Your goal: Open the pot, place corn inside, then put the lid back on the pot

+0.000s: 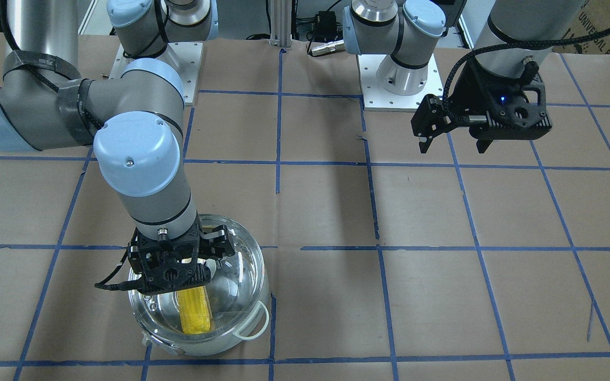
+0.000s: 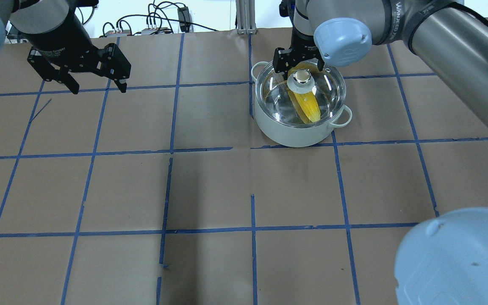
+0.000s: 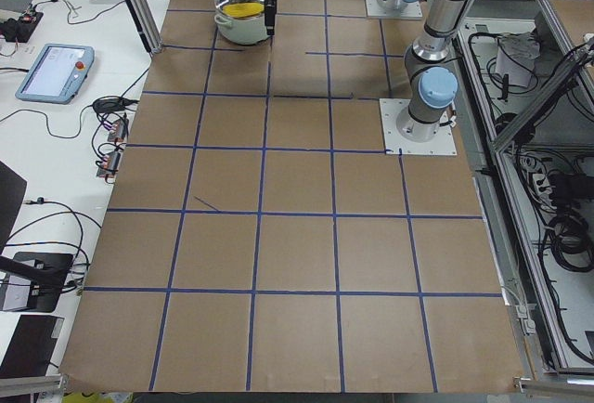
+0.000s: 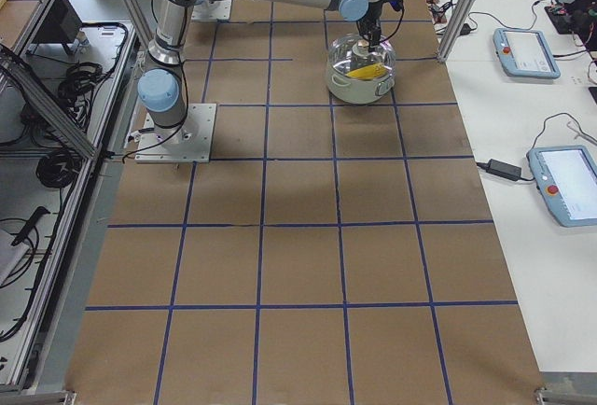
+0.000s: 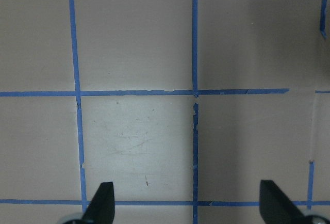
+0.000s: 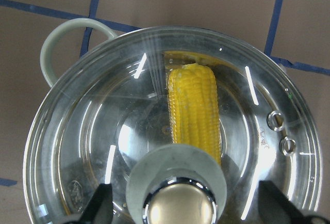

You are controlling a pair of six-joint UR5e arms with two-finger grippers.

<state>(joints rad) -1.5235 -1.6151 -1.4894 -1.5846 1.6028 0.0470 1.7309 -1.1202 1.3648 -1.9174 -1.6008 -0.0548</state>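
Note:
The pot (image 2: 290,133) stands on the far right of the table, pale body with loop handles. The corn (image 2: 307,108) lies inside it, seen through the clear glass lid (image 2: 328,91) that lies on the pot's rim. My right gripper (image 2: 299,70) is open just above the lid, its fingers on either side of the pale knob (image 2: 302,80) and apart from it. The right wrist view shows the knob (image 6: 178,182) between the open fingertips, with the corn (image 6: 193,110) below the glass. My left gripper (image 2: 98,90) is open and empty above bare table at the far left.
Brown paper with a blue tape grid (image 2: 252,231) covers the table. The two arm base plates (image 1: 397,79) sit at the robot's side. Tablets (image 4: 527,50) and cables lie on side benches beyond the table's edges.

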